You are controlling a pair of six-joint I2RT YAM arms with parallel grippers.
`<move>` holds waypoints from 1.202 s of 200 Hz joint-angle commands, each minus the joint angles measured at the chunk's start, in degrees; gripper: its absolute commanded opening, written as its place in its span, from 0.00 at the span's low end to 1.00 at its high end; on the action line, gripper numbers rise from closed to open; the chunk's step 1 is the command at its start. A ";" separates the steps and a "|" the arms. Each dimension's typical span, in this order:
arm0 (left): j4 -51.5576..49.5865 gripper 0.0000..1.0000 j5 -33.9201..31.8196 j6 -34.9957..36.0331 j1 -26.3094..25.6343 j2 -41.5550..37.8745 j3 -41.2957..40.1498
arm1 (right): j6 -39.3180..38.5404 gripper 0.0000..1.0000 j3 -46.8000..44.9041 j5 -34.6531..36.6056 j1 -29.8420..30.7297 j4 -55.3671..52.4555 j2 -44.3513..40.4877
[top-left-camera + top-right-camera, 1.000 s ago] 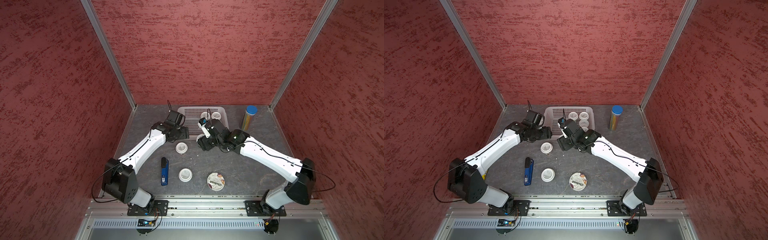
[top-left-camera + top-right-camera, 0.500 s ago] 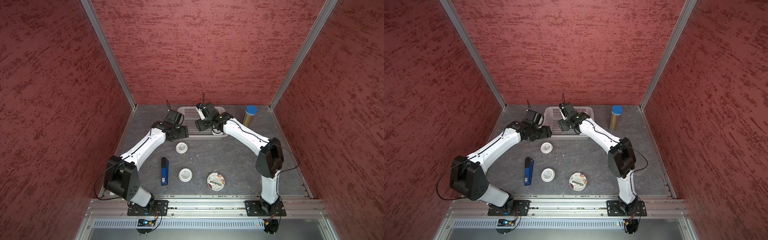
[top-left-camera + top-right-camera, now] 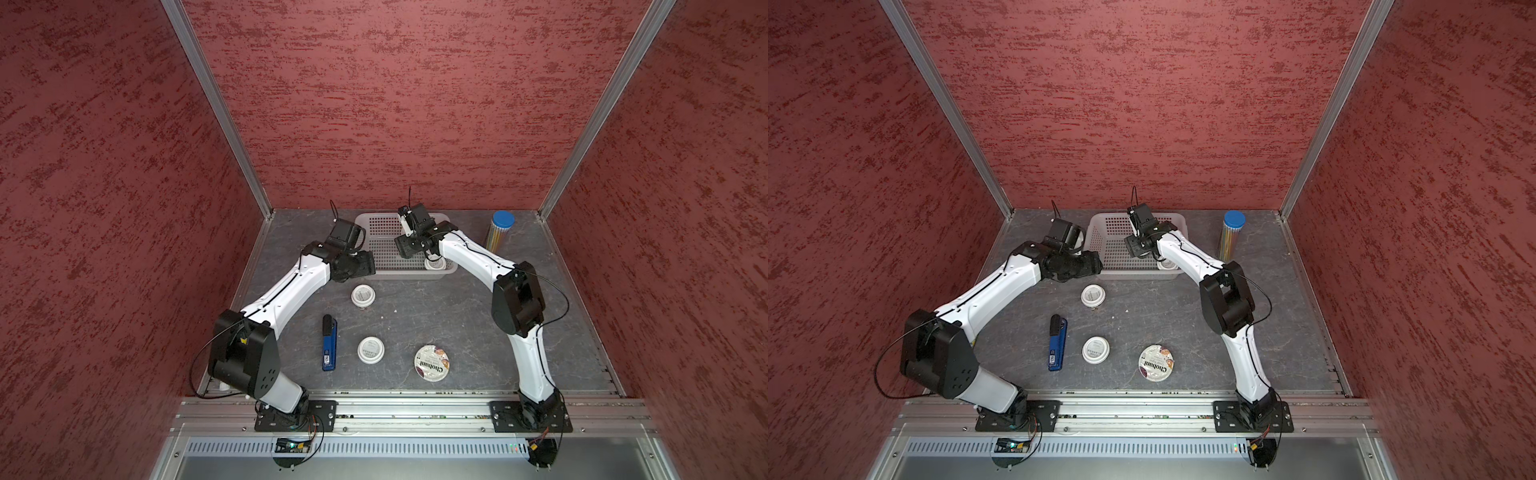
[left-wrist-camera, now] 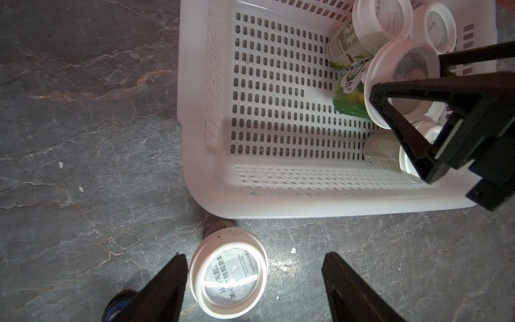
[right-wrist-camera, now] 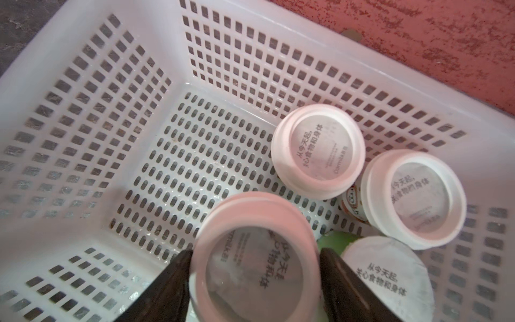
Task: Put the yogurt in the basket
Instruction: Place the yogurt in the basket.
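Three yogurt cups stand on the grey surface (image 3: 436, 316) in both top views: a small cup (image 3: 363, 296) just in front of the basket (image 3: 399, 275), a second small cup (image 3: 370, 350) nearer the robot, and the wide Chobani cup (image 3: 432, 363) to its right. A blue stapler (image 3: 329, 345) lies left of the second small cup. A blue-capped tube (image 3: 500, 232) stands right of the basket, apart from it. From above, the fingers of both hands are hidden under the wrists. Inside the basket only a corner cup (image 3: 435, 264) shows, half covered by the right arm.

The wrist views give what those miss. In the right wrist view the right hand (image 5: 255, 252) is clamped on a held cup (image 5: 252, 278), with a black finger (image 5: 172, 287) against each side of its lid rim, above the basket's perforated floor. Beyond it sit a capped cup (image 5: 317, 152) by the basket's far wall, another capped cup (image 5: 415, 198) next to it, and a foil-lidded cup (image 5: 387, 281) just beside the held one.

The left wrist view shows that grip from the other side and adds the held cup's green label. Whether its base touches the floor cannot be told. This view also shows the left hand (image 4: 255, 256) open and gripping nothing. Its fingers (image 4: 167, 287) are spread wider than the small cup, which shows between them, closer to one finger.
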 commanded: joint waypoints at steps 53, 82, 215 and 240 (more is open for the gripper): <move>1.64 0.80 2.28 0.06 0.97 1.58 -0.96 | -0.37 0.74 2.03 -0.27 -0.93 1.60 2.71; 1.91 0.80 2.74 0.06 1.10 1.94 -0.94 | -0.67 0.74 2.04 0.25 -1.20 1.53 3.21; 2.62 0.80 4.72 -0.10 1.52 2.99 -0.87 | -1.75 0.76 2.91 1.15 -2.09 1.35 5.00; 2.66 0.80 4.91 -0.11 1.69 3.08 -0.84 | -2.02 0.76 3.11 1.57 -2.08 1.18 5.16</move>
